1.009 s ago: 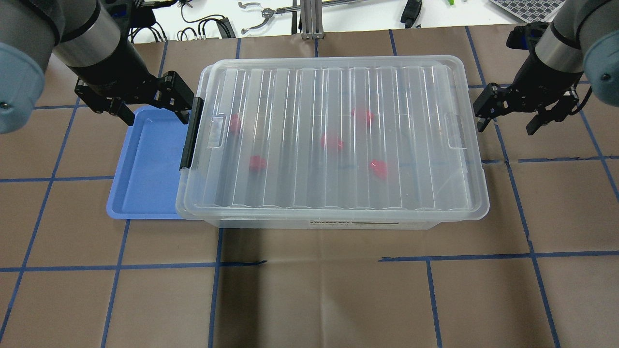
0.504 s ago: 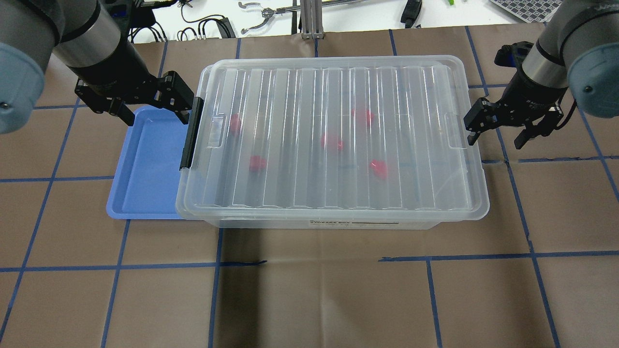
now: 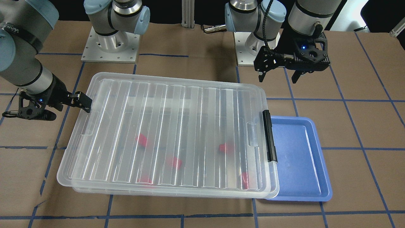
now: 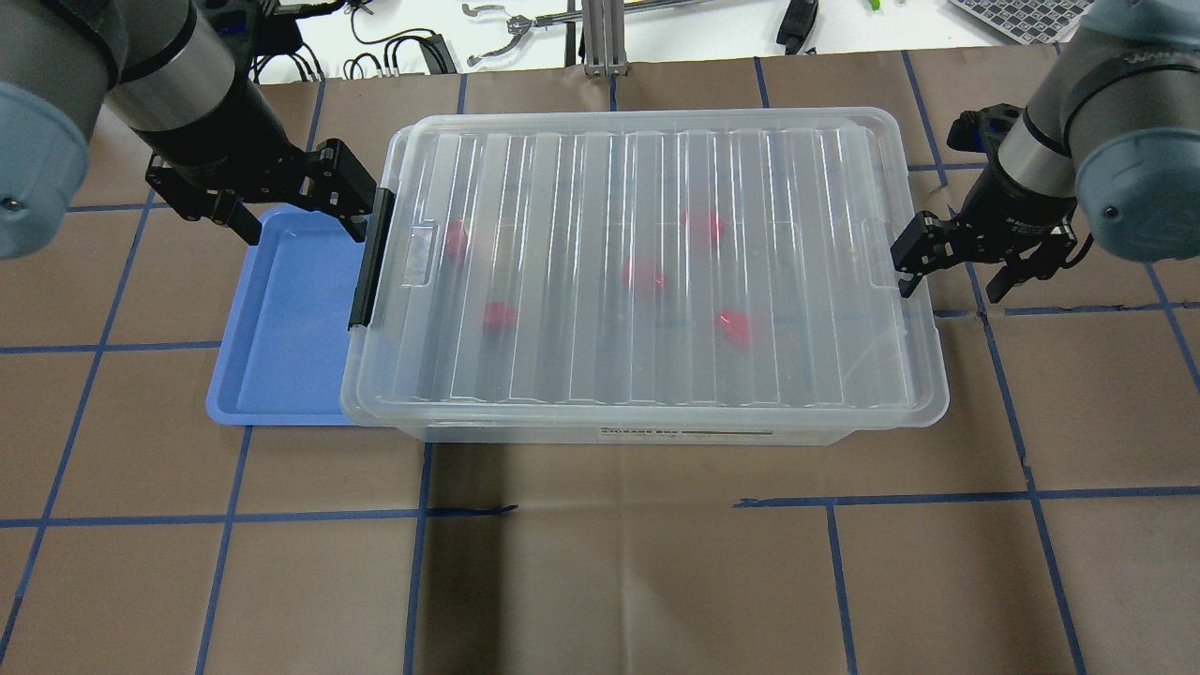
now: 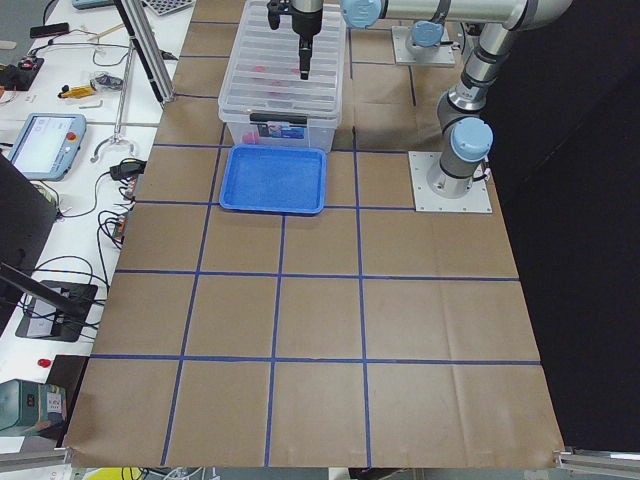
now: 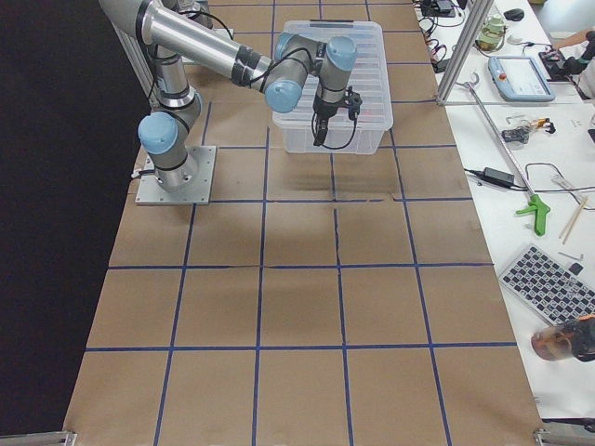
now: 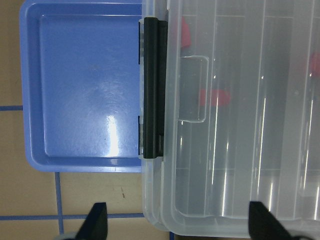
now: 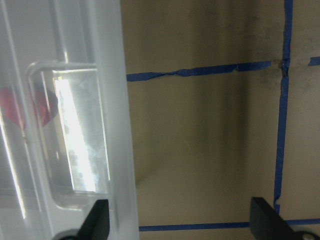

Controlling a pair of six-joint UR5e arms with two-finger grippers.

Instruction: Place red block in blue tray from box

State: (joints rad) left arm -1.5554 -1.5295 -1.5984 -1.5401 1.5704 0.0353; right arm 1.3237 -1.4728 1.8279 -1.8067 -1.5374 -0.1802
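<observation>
Box [image 4: 562, 159] centre frame, lid on, black latch [image 4: 368, 262] at left end | red block [image 4: 643, 277] inside under lid, among several alike | blue tray [image 4: 281, 328] left of box, edge tucked under its rim | left gripper [image 4: 302, 228] jaws apart over tray's upper end | right gripper [image 4: 952, 286] jaws apart at box's right edge
</observation>
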